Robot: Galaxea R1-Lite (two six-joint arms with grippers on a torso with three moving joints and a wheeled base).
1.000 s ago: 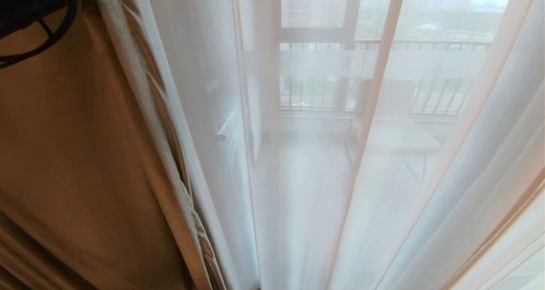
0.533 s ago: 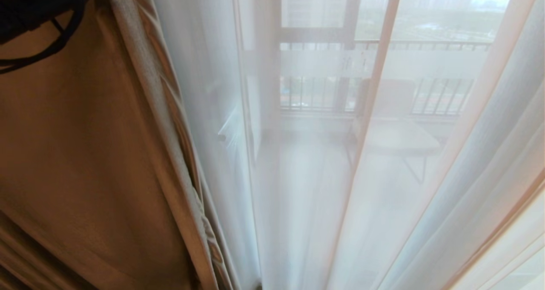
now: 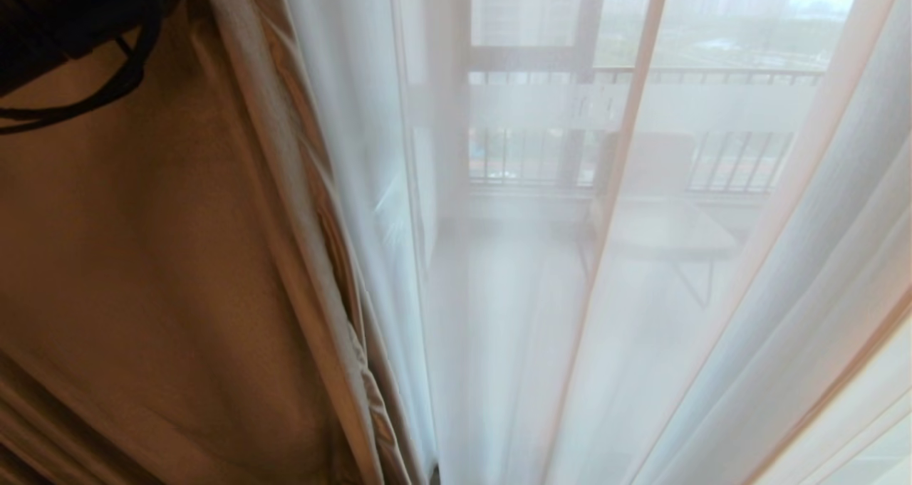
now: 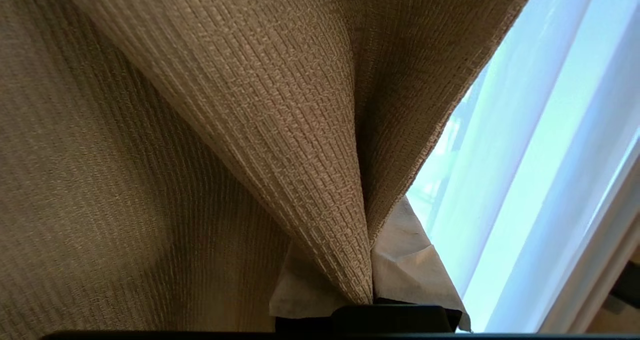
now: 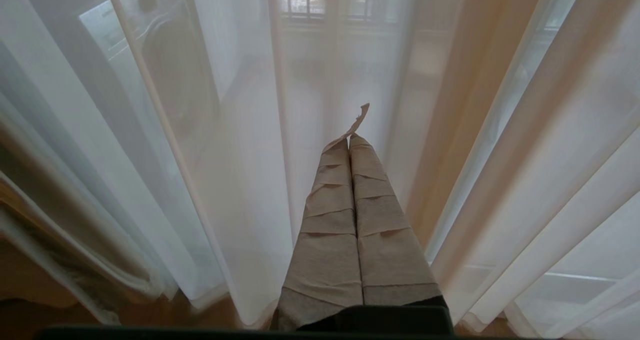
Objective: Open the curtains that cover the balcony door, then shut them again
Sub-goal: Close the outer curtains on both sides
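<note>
Looking from your left wrist first, you see the left gripper (image 4: 371, 300) clamped on a pinched fold of the heavy tan curtain (image 4: 210, 145), the woven cloth fanning away from the taped fingers (image 4: 415, 275). Your right gripper (image 5: 353, 143) hangs with its tape-wrapped fingers pressed together, gripping nothing, pointing at the sheer white curtain (image 5: 220, 180). From the head view, the tan curtain (image 3: 142, 257) fills your left side, with the sheer panels (image 3: 784, 293) spread across the rest. Beyond them you make out the balcony door (image 3: 456, 150) with its frosted band (image 3: 712, 107), then a railing (image 3: 741, 161).
</note>
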